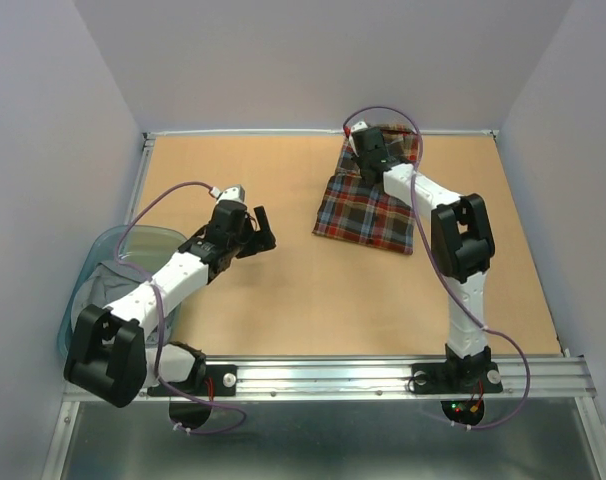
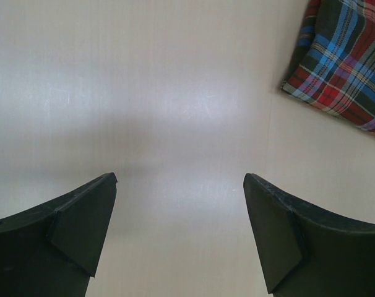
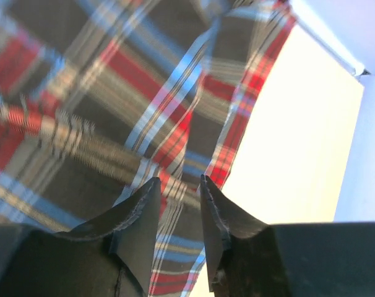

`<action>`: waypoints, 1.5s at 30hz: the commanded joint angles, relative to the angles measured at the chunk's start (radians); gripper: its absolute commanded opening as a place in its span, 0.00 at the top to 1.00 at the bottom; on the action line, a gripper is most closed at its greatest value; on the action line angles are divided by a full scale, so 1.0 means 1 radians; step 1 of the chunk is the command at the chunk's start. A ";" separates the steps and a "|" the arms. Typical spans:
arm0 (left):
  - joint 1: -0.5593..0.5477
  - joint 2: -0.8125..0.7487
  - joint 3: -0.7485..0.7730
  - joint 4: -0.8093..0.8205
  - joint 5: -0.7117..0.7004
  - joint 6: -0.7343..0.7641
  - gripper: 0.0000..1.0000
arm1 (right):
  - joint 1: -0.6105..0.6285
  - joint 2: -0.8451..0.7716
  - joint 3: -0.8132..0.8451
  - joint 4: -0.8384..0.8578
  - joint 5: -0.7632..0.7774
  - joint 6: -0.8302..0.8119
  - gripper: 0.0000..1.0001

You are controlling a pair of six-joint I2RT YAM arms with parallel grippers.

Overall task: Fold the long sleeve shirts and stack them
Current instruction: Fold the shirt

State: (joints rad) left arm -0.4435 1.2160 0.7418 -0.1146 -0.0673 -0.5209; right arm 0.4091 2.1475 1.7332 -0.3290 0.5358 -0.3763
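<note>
The soft plaid flannel shirt (image 1: 363, 215), in red, brown, navy and yellow, lies folded at the far edge of the tan wooden counter (image 1: 283, 300). Its long axis runs near-to-far, and the white arm hides its far end. The right end effector (image 3: 176, 180) sits over the shirt with its fingers narrowly parted; whether it is grasping cloth cannot be told. The left end effector (image 2: 178, 179) is released wide above the counter.

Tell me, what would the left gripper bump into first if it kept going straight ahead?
Probably the bare table: the left gripper points down at it, jaws open. The plaid shirt lies off to the side, though depth is unclear.
</note>
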 commanded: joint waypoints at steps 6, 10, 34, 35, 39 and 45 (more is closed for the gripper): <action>-0.003 0.180 0.131 0.142 0.148 -0.013 0.05 | -0.021 -0.214 -0.052 0.034 -0.112 0.376 0.53; -0.003 0.359 0.258 0.173 0.242 -0.033 0.05 | -0.101 -0.362 -0.256 0.036 -0.367 0.660 0.52; -0.067 0.786 0.463 0.216 0.396 -0.097 0.84 | -0.136 -0.784 -0.931 0.306 -0.789 0.982 0.35; -0.067 0.772 0.446 0.211 0.383 -0.094 0.87 | -0.136 -0.785 -0.952 0.320 -0.830 0.985 0.35; -0.067 0.677 0.329 0.190 0.302 -0.100 0.90 | -0.135 -0.784 -0.998 0.410 -0.918 1.011 0.35; -0.067 0.522 0.114 0.196 0.284 -0.145 0.92 | -0.130 -0.790 -1.047 0.462 -0.979 1.044 0.35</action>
State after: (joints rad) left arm -0.5091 1.8118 0.9516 0.1448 0.2684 -0.6491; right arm 0.2714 1.3876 0.7166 0.0227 -0.3653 0.6373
